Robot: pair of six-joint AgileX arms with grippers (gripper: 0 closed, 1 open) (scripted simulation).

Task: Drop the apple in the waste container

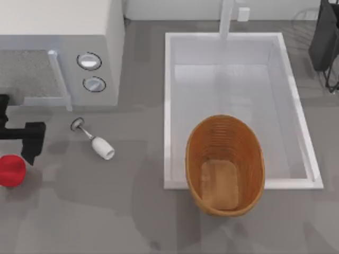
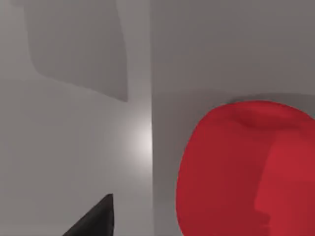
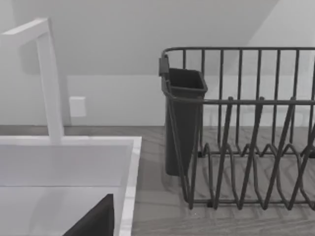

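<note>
At the table's far left edge, my left gripper (image 1: 29, 151) hangs just beside the apple (image 1: 11, 170), finger state indeterminable, with the wicker basket (image 1: 249, 140) well apart to the right.

My left arm (image 1: 21, 135) reaches in at the table's left edge.
</note>
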